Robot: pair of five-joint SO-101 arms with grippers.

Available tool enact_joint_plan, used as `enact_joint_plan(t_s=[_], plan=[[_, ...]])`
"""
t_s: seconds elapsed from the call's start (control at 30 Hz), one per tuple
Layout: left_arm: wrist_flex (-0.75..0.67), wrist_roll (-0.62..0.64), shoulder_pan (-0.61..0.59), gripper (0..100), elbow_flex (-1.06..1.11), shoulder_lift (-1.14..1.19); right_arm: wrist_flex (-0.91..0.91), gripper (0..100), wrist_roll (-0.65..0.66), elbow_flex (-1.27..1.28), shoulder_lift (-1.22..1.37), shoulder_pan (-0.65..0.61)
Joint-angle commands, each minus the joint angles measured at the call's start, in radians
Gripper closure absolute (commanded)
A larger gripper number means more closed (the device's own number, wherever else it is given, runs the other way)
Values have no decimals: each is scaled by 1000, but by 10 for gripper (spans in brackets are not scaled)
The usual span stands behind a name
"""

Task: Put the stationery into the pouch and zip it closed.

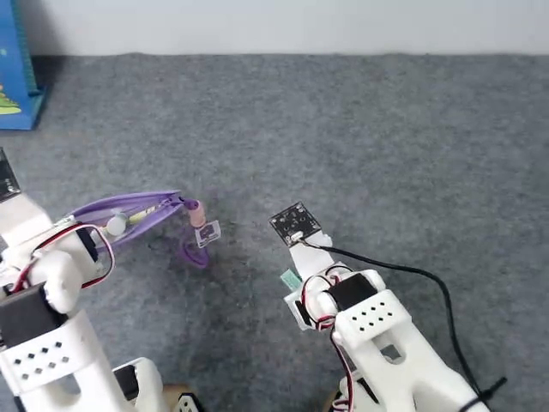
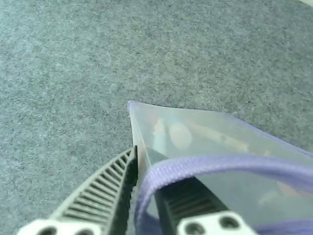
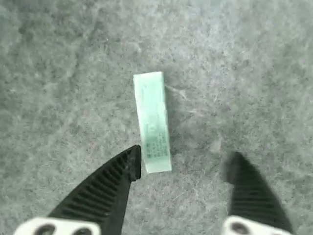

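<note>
On grey felt [image 1: 386, 129], L tool [image 2: 141, 161] clamps clear pouch [image 2: 205, 137]; R tool [image 3: 186, 156] spread, empty.

A grey, felt-like covering spreads over the whole worktop [image 1: 386, 129]. Along its far edge runs a plain white wall [image 1: 300, 26]. A blue box [image 1: 15, 77] stands at the far left corner, against that wall.

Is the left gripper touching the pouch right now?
Touching. The left wrist view shows the left gripper clamped on the pouch at its edge, with one jaw on each side of the clear wall.
</note>
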Motion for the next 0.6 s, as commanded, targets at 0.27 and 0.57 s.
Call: enact_joint_plan(t_s=[0.27,0.57], plan=[[-11,5,8,986,-33,-2,-25,660,-54,-126,-2,-117],[-11,5,9,986,-31,-2,-249,813,-66,-141,286,-131]])
